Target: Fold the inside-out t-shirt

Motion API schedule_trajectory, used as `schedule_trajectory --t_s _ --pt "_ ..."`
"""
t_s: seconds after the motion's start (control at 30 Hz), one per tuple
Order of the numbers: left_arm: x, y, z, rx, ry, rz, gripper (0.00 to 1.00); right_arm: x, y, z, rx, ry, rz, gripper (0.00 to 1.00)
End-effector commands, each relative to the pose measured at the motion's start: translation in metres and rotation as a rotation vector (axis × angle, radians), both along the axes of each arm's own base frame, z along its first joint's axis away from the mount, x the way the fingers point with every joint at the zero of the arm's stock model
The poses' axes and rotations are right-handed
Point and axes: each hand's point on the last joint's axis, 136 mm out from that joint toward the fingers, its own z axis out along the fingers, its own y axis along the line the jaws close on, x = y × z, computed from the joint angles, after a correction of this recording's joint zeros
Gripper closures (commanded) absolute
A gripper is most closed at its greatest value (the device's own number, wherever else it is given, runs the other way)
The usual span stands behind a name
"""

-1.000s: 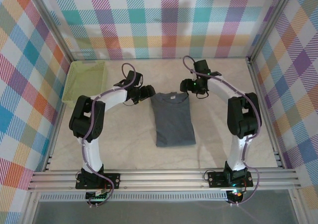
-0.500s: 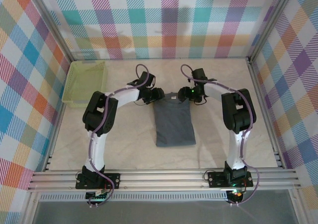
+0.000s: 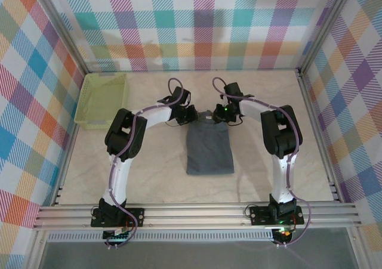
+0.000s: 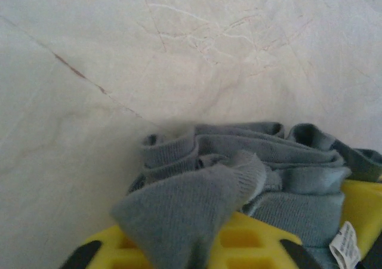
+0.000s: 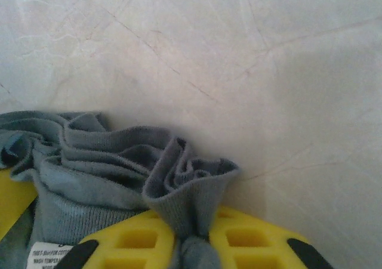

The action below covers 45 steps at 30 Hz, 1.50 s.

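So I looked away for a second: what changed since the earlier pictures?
Both arms swung inward to the far edge of the t-shirt; the left gripper and right gripper closed their jaws on bunched cloth there. The shirt's body and the basket stayed put.

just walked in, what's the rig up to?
Both arms are working on the grey t-shirt, which lies on the table as a narrow rectangle, sleeves apparently tucked in. The left end effector and right end effector are each shut on bunched cloth at the far, collar-end corners. It looks set up for folding that end towards the hem. The green basket sits apart at far left.
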Motion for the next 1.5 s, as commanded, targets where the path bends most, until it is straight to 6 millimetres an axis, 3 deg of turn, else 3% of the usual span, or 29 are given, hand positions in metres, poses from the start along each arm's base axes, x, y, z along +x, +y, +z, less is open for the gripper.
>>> schedule_trajectory --t_s 0.0,0.13,0.33,0.6,0.7,0.8,0.9,1.0,1.1,1.23,1.37,1.47 --pt "-0.006 0.007 0.014 -0.038 -0.015 0.017 0.97 -0.006 -0.003 0.018 0.007 -0.017 -0.007 0.91" --pt "0.002 0.019 0.057 -0.133 -0.099 0.054 1.0 0.003 -0.007 0.062 0.119 -0.087 -0.018 0.99" --pt "0.023 0.021 0.136 -0.255 -0.238 0.051 1.0 0.028 -0.011 0.137 0.273 -0.193 -0.028 1.0" --pt "0.084 0.023 0.25 -0.366 -0.444 0.063 1.0 0.087 -0.021 0.25 0.441 -0.384 -0.036 1.0" --pt "0.093 0.021 0.282 -0.398 -0.504 0.044 1.0 0.095 -0.02 0.294 0.474 -0.465 -0.016 1.0" --pt "0.082 0.013 0.29 -0.43 -0.526 -0.002 1.0 0.089 -0.018 0.316 0.494 -0.513 0.007 1.0" --pt "0.056 0.007 0.261 -0.423 -0.496 -0.034 1.0 0.071 -0.014 0.304 0.515 -0.513 0.041 1.0" --pt "0.017 0.006 0.219 -0.376 -0.463 -0.056 1.0 0.041 -0.01 0.261 0.496 -0.453 0.061 1.0" --pt "-0.031 0.001 0.18 -0.347 -0.424 -0.082 1.0 -0.003 -0.012 0.213 0.464 -0.383 0.055 1.0" --pt "-0.094 -0.005 0.141 -0.308 -0.372 -0.124 1.0 -0.066 -0.026 0.173 0.442 -0.303 0.006 1.0" --pt "-0.143 -0.003 0.126 -0.275 -0.355 -0.124 1.0 -0.118 -0.033 0.156 0.431 -0.252 -0.011 1.0" --pt "-0.156 0.01 0.124 -0.259 -0.356 -0.067 1.0 -0.133 -0.039 0.148 0.398 -0.225 -0.036 1.0"
